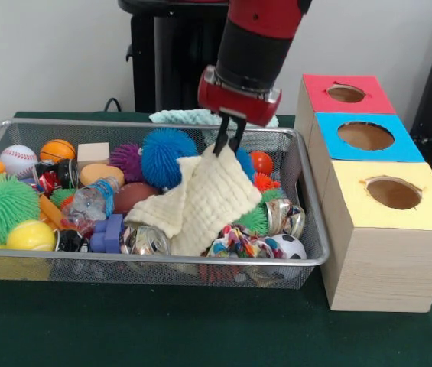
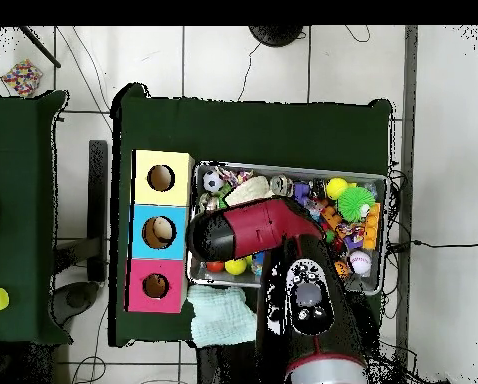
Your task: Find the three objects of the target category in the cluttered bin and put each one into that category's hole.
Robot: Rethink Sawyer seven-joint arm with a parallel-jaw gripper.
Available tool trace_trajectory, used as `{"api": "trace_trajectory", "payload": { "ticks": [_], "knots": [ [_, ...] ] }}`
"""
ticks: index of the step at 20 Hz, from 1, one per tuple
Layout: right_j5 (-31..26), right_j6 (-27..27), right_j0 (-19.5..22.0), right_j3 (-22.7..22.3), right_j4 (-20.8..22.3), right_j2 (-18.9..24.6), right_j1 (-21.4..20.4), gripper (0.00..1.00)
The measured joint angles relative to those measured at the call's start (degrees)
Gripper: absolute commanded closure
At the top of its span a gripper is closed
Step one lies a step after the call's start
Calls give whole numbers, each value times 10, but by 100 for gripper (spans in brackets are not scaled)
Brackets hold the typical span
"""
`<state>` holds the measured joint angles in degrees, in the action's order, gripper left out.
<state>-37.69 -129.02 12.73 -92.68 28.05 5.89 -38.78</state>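
Observation:
Over the wire bin (image 1: 316,229), my gripper (image 1: 228,142) is shut on the top corner of a cream waffle cloth (image 1: 208,202). The cloth hangs down from the fingers, and its lower part drapes over the toys in the bin's middle. Three wooden boxes stand in a row right of the bin, with red (image 1: 372,95), blue (image 1: 399,145) and yellow (image 1: 430,210) hole tops. In the overhead view the arm (image 2: 253,232) hides the gripper; a bit of the cream cloth (image 2: 245,192) shows beside the boxes (image 2: 143,232).
The bin holds spiky balls (image 1: 168,155), a baseball (image 1: 18,159), a small basketball (image 1: 57,149), a soccer ball (image 1: 290,246), a plastic bottle (image 1: 93,202), cans and blocks. A teal cloth (image 1: 189,116) lies behind the bin on the green table (image 1: 200,329).

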Motion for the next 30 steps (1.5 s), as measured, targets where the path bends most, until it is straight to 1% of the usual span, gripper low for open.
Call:
{"api": "trace_trajectory", "payload": {
  "ticks": [1, 3, 4, 10, 12, 14, 15, 19, 23, 25, 26, 27, 29, 30],
  "knots": [
    [-9, 0, 2, -3, -6, 0, -8, 100],
    [-43, 0, 10, -15, -28, 0, -43, 100],
    [-50, 0, 13, -20, -34, 0, -54, 100],
    [-71, 0, 34, -59, -75, 0, -130, 100],
    [-79, 0, 41, -79, -90, 0, -166, 100],
    [-83, 0, 42, -84, -94, 0, -176, 100],
    [-97, 0, 43, -96, -103, 0, -200, 100],
    [-131, 0, 43, -106, -114, 0, -235, 100],
    [-206, 0, 41, -121, -123, -2, -287, 100],
    [-238, 0, 40, -126, -126, -3, -308, 100],
    [-244, 0, 39, -128, -127, -4, -313, 100],
    [-272, 0, 37, -133, -130, -6, -336, 100],
    [-286, 0, 36, -136, -133, -8, -350, 100],
    [-298, 0, 35, -141, -136, -10, -365, 100]
  ]
}}
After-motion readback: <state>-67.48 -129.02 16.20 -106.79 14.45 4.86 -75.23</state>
